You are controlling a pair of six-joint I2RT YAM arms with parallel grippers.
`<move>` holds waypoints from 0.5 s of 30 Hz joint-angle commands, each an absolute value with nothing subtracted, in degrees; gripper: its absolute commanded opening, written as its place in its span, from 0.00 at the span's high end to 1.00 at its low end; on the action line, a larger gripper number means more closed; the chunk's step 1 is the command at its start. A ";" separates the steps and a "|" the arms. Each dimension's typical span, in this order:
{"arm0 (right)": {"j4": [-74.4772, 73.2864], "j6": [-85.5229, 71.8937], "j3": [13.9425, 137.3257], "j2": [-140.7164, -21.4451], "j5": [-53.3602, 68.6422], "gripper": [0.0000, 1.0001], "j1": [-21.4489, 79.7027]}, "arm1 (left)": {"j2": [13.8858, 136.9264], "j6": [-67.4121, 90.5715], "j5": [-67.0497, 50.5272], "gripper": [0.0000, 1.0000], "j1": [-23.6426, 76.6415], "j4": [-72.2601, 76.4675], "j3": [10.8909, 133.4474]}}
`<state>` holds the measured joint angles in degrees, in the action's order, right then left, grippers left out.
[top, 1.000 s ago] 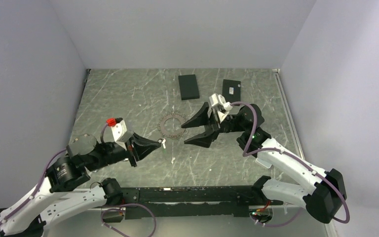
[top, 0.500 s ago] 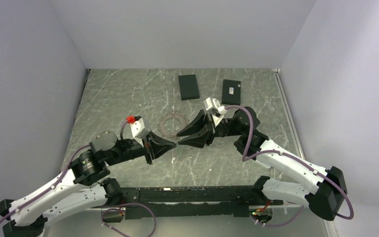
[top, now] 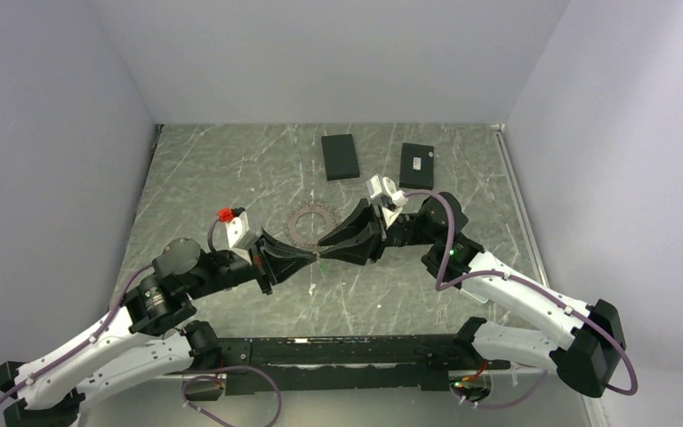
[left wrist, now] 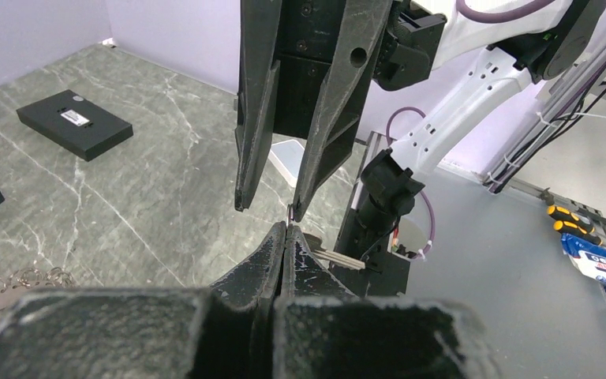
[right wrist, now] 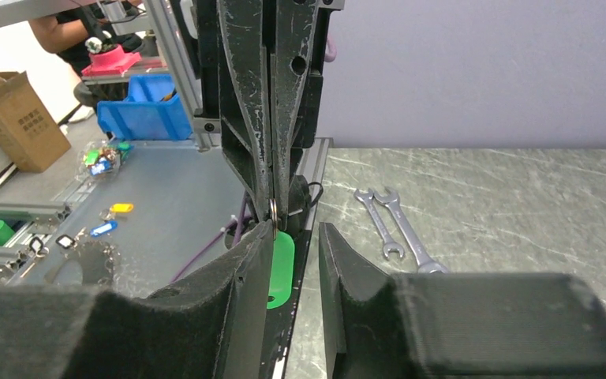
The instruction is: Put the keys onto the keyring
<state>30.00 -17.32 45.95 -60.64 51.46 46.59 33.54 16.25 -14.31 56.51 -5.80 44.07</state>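
Our left hand (left wrist: pixel 285 230), clamped on the key (left wrist: pixel 339 259), has reached our right hand (left wrist: pixel 268 210), whose narrowing jaws still gape around its green tag (right wrist: pixel 280 268), so a handover seems to be starting.

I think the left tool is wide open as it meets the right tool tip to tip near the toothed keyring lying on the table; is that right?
Not quite: the left tool is shut, its fingers pressed together on a key, as the left wrist view shows. It does meet the right tool tip to tip near the toothed keyring lying on the table.
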 commanded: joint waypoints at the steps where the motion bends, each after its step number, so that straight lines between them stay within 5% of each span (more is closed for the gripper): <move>1: 32.08 -16.61 46.92 -59.81 51.39 0.70 46.91 | 32.64 17.31 -14.63 1.00 56.60 -3.27 44.22; 15: 32.34 -17.31 47.37 -60.97 52.65 0.80 47.37 | 31.35 17.57 -13.64 1.00 56.60 -1.09 42.62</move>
<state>30.02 -17.56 45.95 -60.80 51.72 46.98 32.29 16.43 -13.82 56.49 -4.08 42.63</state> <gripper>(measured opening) 0.209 0.009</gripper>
